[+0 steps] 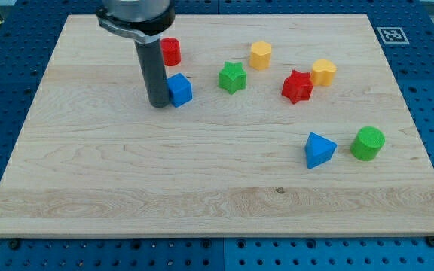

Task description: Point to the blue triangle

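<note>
The blue triangle (319,149) lies on the wooden board (126,181) at the view's lower right, beside a green cylinder (368,143). My tip (159,104) stands on the board in the upper left part, far to the left of the blue triangle. It is right beside a blue cube (179,89), at the cube's left side, touching or nearly touching it.
A red cylinder (171,51) sits just above the blue cube. A green star (232,77), a yellow hexagon (260,55), a red star (298,86) and a yellow heart-like block (323,72) lie across the upper middle. A marker tag (392,35) sits off the board's top right corner.
</note>
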Controlling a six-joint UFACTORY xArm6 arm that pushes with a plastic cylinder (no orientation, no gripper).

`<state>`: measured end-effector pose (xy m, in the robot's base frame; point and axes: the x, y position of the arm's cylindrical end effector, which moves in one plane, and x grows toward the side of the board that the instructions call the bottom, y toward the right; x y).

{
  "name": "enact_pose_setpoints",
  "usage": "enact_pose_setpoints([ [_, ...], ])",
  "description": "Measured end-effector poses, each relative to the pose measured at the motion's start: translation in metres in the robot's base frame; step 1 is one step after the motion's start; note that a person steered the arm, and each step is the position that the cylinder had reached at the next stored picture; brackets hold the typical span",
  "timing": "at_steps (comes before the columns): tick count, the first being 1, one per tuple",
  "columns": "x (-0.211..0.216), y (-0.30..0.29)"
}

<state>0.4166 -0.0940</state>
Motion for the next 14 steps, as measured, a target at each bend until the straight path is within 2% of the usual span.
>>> enact_pose_setpoints([
  [2, 0.03, 0.013],
  [3, 0.03, 0.079],
  [6, 0.037, 0.328],
  [7, 0.082, 0.373],
  [8, 0.131, 0.372],
  [10, 0.131, 0.357],
  [14, 0.121, 0.285],
])
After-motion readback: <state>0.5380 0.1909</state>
